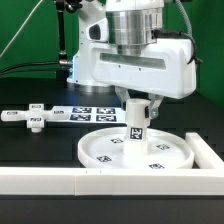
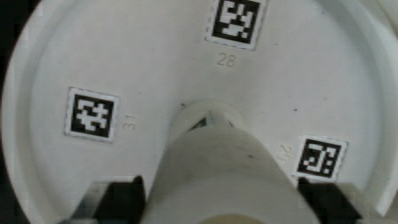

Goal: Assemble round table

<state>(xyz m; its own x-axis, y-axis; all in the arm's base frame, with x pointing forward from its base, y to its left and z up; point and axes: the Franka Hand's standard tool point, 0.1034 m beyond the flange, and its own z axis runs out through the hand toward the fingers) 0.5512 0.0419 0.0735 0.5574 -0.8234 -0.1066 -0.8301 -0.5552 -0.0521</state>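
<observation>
The large rimmed round disc (image 1: pixel 100 152) lies flat on the black table, near the front. The short cylindrical post (image 1: pixel 136 127) stands upright on the middle of the disc, with a tag on its side. My gripper (image 1: pixel 137 106) reaches straight down and is shut on the top of the post. In the wrist view the post (image 2: pixel 228 165) fills the gap between the dark fingers (image 2: pixel 121 196), with my gripper (image 2: pixel 222 202) closed on it, and the disc (image 2: pixel 143 55) shows beneath with three tags. The flat cross-shaped foot piece (image 1: pixel 30 119) lies on the exterior view's left.
The marker board (image 1: pixel 92 113) lies flat behind the disc. The long white border wall (image 1: pixel 60 181) runs along the front and turns back on the exterior view's right (image 1: pixel 208 150), close to the disc's rim.
</observation>
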